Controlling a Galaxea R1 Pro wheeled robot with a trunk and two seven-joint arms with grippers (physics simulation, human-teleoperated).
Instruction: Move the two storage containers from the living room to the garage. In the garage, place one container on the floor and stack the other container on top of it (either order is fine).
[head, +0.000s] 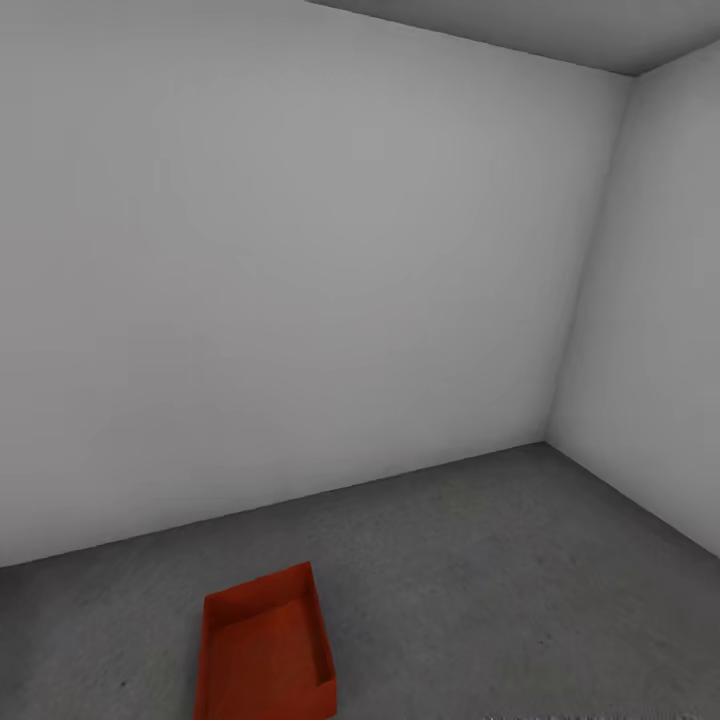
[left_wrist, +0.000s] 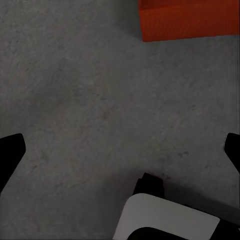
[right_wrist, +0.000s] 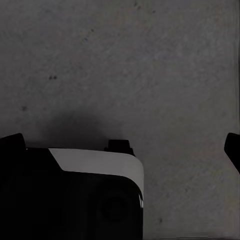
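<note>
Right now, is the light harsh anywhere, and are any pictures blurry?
Head view: soft, even light on the white wall, no glare; the storage container looks sharp. Left wrist view: floor slightly soft. Right wrist view: a dim shadow smudge on the concrete.

Storage container (head: 265, 650) near end cut by frame edge; second container (left_wrist: 187, 20) perhaps same, cropped.

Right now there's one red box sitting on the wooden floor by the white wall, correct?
Not quite. The storage container sits on grey concrete floor, not wood, as the head view shows. The rest holds: one box, near the white wall.
</note>
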